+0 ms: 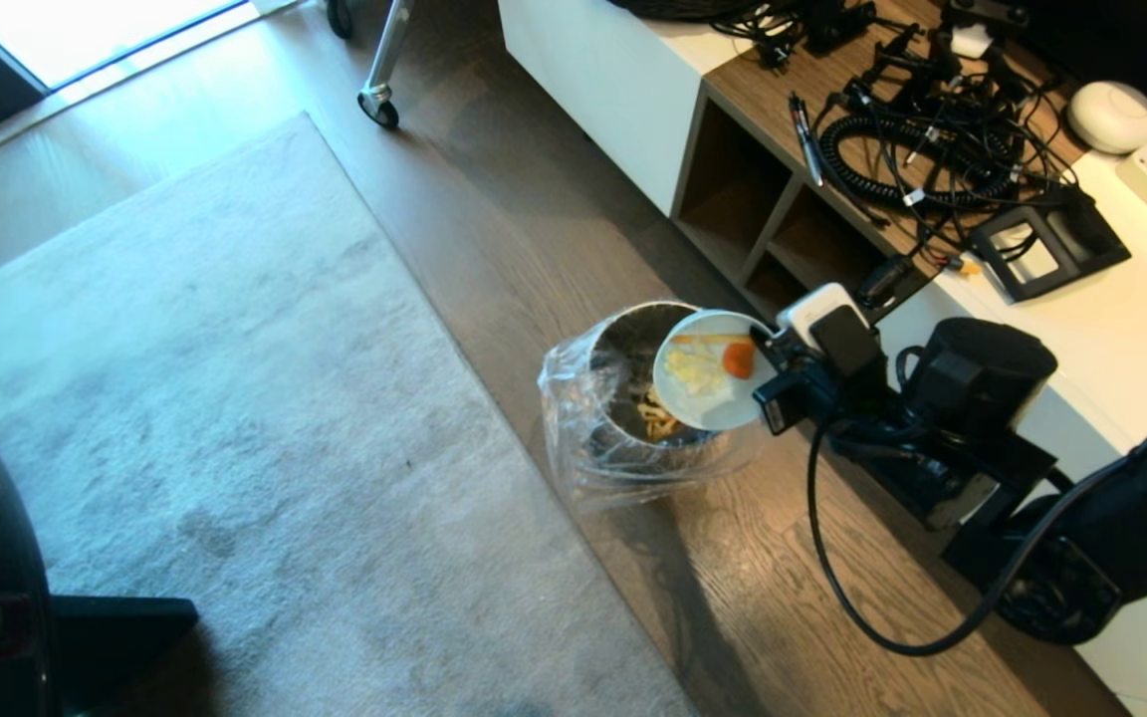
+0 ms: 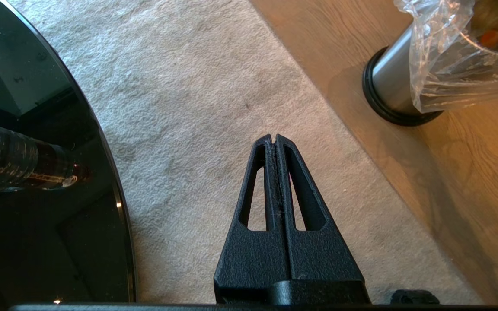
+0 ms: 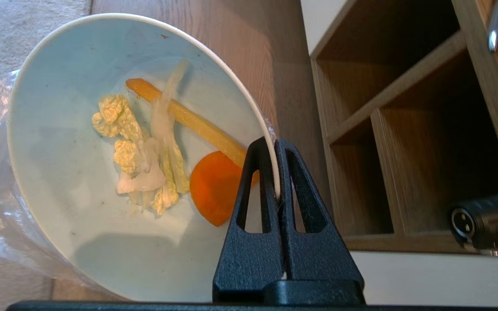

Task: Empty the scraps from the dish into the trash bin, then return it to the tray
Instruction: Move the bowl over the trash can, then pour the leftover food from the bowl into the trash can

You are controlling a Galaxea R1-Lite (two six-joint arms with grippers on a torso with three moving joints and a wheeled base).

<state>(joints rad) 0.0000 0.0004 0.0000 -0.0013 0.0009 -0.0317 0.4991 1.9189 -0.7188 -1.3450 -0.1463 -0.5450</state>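
The right gripper (image 3: 275, 147) pinches the rim of the tilted bowl (image 1: 708, 393) over the steel bin (image 1: 623, 398), scraps (image 3: 158, 164) clinging inside. A steeper tip, mouth kept above the liner, should slide them out.

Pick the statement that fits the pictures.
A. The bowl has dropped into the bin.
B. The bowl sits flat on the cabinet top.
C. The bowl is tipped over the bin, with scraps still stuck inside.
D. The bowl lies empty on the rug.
C: the right gripper is clamped on the rim of the bowl, which is tilted above the bin, with the scraps clinging inside it.
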